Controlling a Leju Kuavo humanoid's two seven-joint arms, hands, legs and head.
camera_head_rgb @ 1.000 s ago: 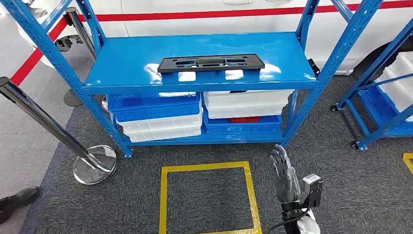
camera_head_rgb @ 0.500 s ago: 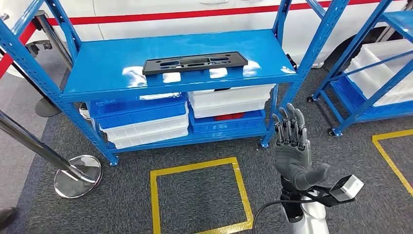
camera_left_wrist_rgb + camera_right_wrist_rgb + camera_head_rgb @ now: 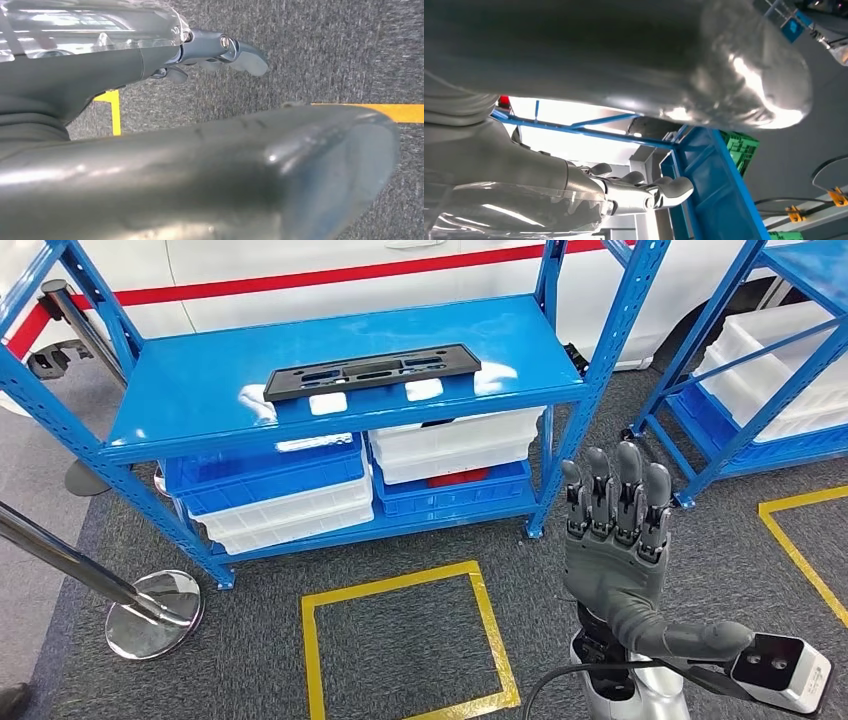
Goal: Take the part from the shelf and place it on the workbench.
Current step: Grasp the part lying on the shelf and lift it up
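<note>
A long flat black part (image 3: 371, 370) with cut-outs lies on the top level of the blue shelf (image 3: 200, 400), near its front edge. My right hand (image 3: 614, 530) is raised in front of me with its fingers straight and apart, empty, well short of the shelf and to the right of the part. In the right wrist view the right hand's fingers (image 3: 659, 192) stretch out with nothing in them. My left hand (image 3: 220, 50) hangs over grey carpet, its fingers extended and holding nothing.
Blue and white bins (image 3: 290, 490) fill the shelf's lower level. A yellow square (image 3: 400, 640) is taped on the grey carpet before the shelf. A chrome stanchion (image 3: 150, 610) stands at the left. A second blue rack (image 3: 760, 370) with white bins stands at the right.
The camera has turned, shifting the whole scene left. My right hand has risen higher and nearer, fingers still spread and empty.
</note>
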